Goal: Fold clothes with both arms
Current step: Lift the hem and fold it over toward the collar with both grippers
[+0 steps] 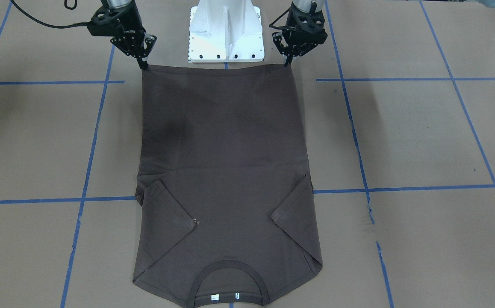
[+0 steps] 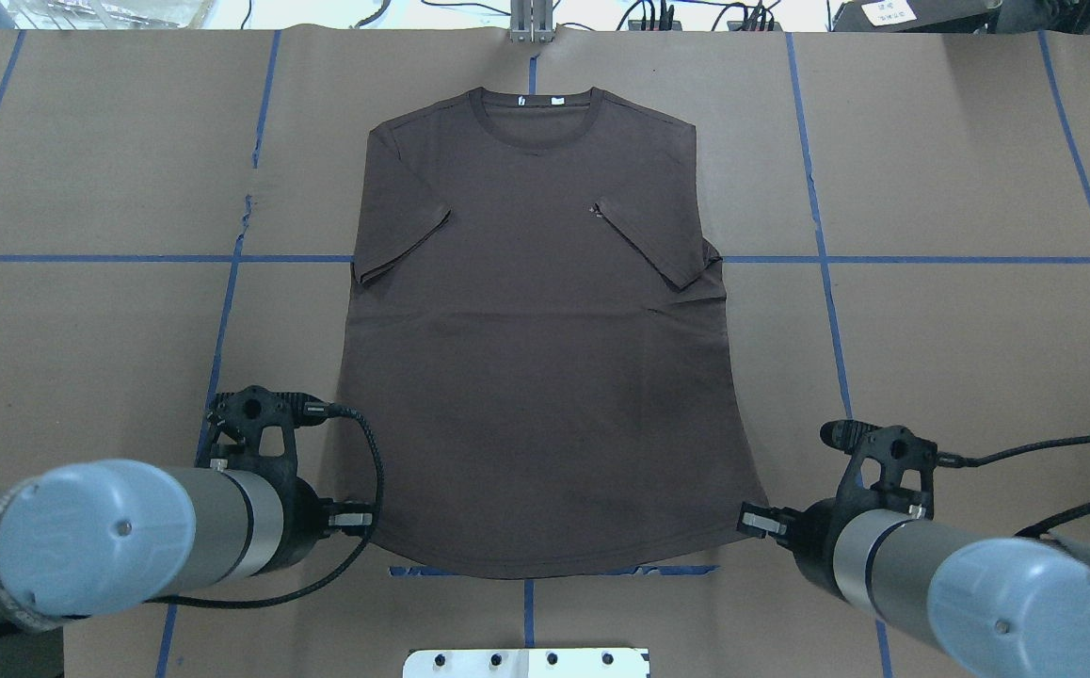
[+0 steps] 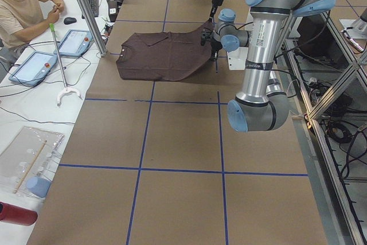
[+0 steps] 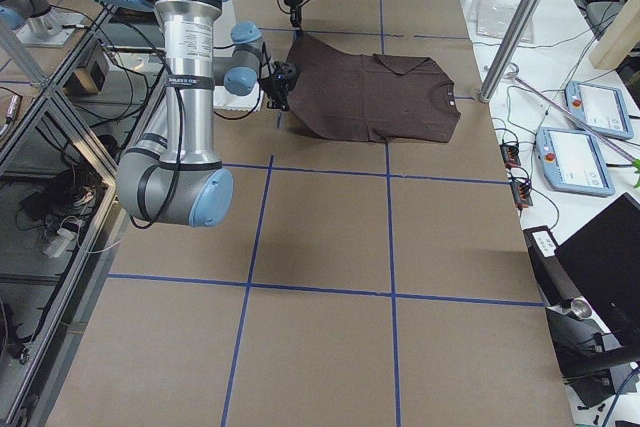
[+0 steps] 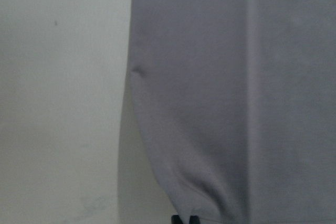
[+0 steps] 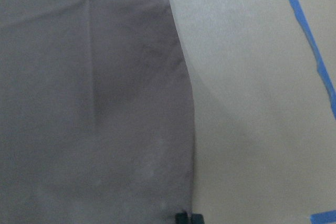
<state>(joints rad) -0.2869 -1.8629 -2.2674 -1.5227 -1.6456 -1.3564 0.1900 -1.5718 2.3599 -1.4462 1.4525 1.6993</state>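
Note:
The dark brown T-shirt (image 1: pixel 226 141) lies face up on the brown table cover, both sleeves folded in over the chest. Its collar (image 1: pixel 230 263) is at the end far from the robot. My left gripper (image 1: pixel 288 64) is shut on one corner of the bottom hem and my right gripper (image 1: pixel 143 66) on the other. The hem (image 2: pixel 536 568) sags between them. In the side views these corners hang a little above the table. In the left wrist view the shut gripper (image 5: pixel 184 219) shows at the fabric's edge, as does the right gripper (image 6: pixel 188 217) in the right wrist view.
The white pedestal base (image 1: pixel 226 34) stands just behind the hem, between the arms. Blue tape lines (image 1: pixel 401 188) grid the table cover. A metal pole (image 3: pixel 86 10) stands at the collar end, and beyond it a person (image 3: pixel 23 4) sits at a side desk with tablets.

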